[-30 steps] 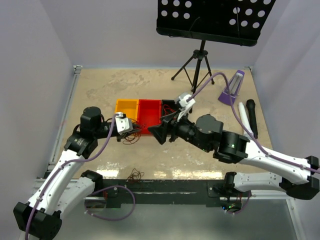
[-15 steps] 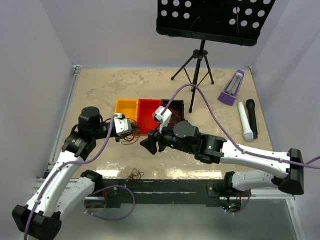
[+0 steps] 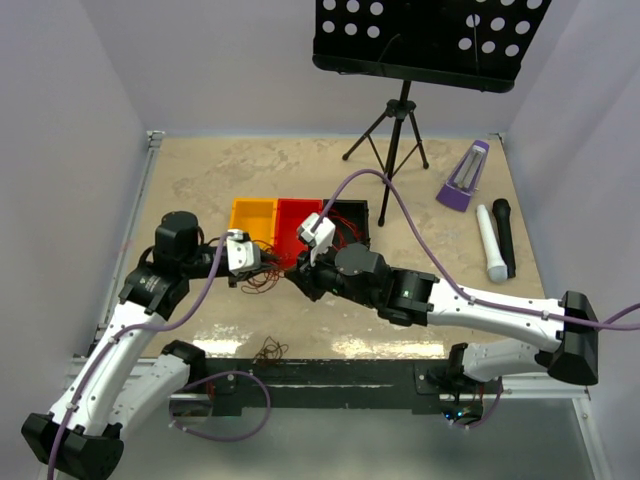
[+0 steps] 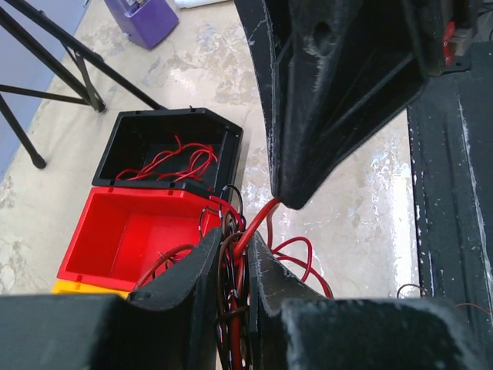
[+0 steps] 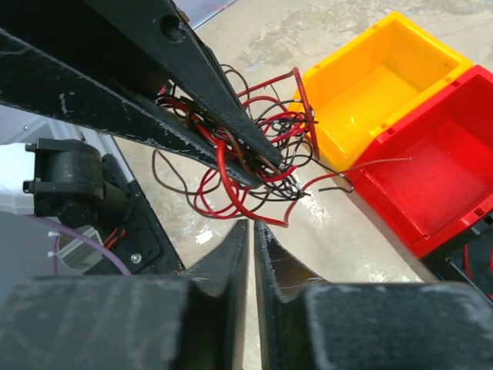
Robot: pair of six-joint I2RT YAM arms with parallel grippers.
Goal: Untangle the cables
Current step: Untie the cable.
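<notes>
The cables are a tangle of thin red and dark wires held up in the air in front of the yellow bin. My left gripper is shut on this bundle, with red and brown strands squeezed between its fingers. My right gripper has come in tip to tip against it and is shut. One red cable bends in a slack loop from the left jaws past its fingertips. More red wire lies in the black bin.
A red bin stands between the yellow and the black ones. A small dark wire coil lies at the near table edge. Back right are a music stand tripod, a purple metronome, and a white and a black microphone.
My right arm has swung left from the black bin to the tangle at the left gripper, and its jaws have gone from wide open to shut. The left arm has hardly moved.
</notes>
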